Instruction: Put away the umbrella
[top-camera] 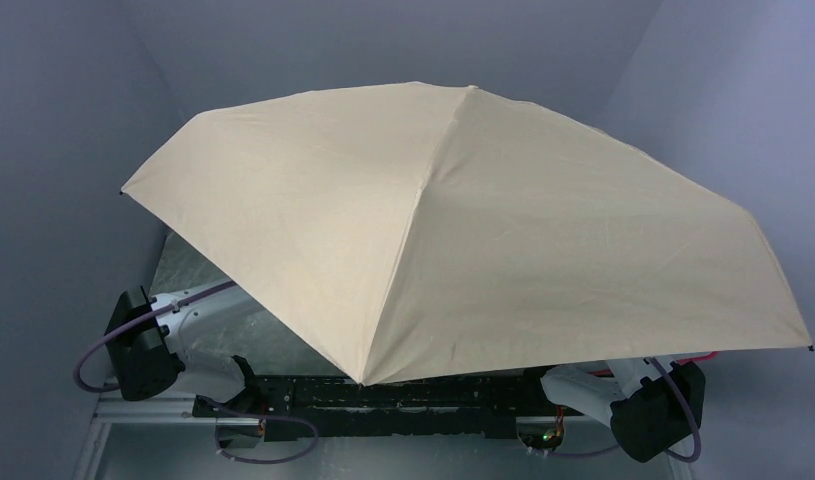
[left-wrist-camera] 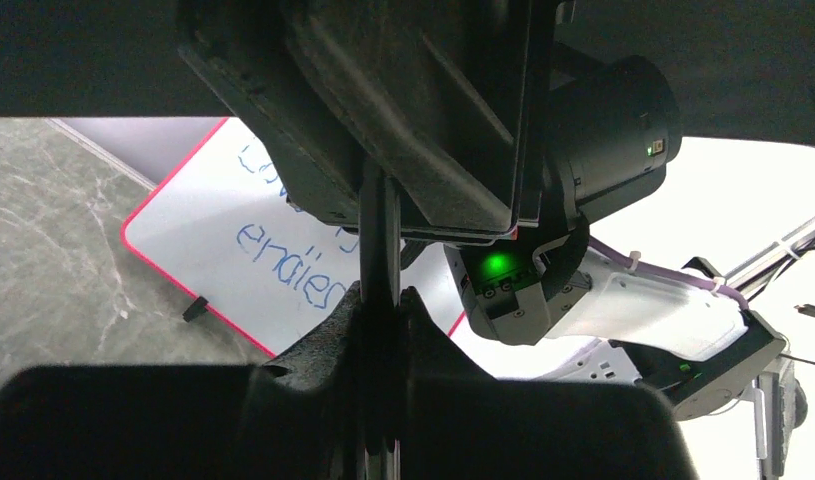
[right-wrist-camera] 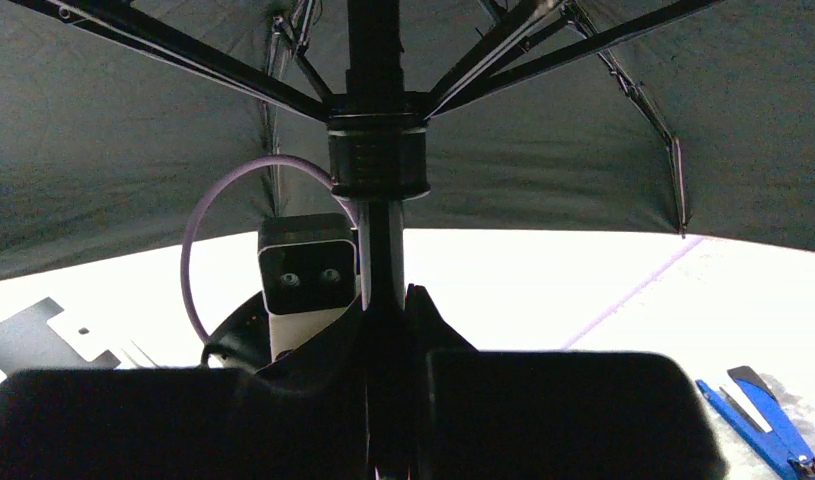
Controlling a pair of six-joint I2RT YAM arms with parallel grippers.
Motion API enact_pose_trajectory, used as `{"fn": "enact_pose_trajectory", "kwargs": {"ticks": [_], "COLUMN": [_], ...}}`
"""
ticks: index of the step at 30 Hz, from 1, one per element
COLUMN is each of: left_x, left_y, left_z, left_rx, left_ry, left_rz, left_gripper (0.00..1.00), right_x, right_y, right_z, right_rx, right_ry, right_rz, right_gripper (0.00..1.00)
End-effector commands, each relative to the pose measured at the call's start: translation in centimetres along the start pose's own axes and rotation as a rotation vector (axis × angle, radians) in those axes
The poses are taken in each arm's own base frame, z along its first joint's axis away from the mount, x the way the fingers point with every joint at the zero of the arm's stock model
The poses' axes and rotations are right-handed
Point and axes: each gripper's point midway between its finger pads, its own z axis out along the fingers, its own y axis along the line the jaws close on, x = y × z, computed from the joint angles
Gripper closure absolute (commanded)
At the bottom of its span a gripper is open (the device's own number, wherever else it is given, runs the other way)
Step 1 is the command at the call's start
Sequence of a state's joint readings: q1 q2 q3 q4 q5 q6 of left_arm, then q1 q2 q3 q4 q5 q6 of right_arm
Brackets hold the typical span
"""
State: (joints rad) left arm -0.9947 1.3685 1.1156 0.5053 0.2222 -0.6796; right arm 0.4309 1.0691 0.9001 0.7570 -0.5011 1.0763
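Grey walls (top-camera: 73, 120) stand around the counter (left-wrist-camera: 53, 260), and the umbrella (top-camera: 463, 230) is fully open above it, its cream canopy hiding most of both arms. Under the canopy, the left fingers (left-wrist-camera: 308, 365) are closed tight on the thin dark shaft (left-wrist-camera: 380, 225). The right fingers (right-wrist-camera: 433, 330) grip the same shaft, below the black collar (right-wrist-camera: 378, 160) where the ribs meet.
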Motion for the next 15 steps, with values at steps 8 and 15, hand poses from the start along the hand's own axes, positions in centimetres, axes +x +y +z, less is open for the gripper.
{"fn": "enact_pose_trajectory", "kwargs": {"ticks": [8, 15], "left_x": [-3.53, -3.66], "left_y": [-1.58, -1.05], "left_z": [-0.28, 0.08], "left_rx": [0.029, 0.005], "left_ry": [-0.076, -0.037], "left_rz": [0.092, 0.119], "left_gripper": [0.95, 0.93], "right_x": [-0.94, -0.73], "right_y": [2.34, 2.32], "right_z": [-0.35, -0.31], "right_rx": [-0.067, -0.072], "right_ry": [-0.020, -0.011], "right_rz": [-0.055, -0.054], "right_gripper": [1.00, 1.00]}}
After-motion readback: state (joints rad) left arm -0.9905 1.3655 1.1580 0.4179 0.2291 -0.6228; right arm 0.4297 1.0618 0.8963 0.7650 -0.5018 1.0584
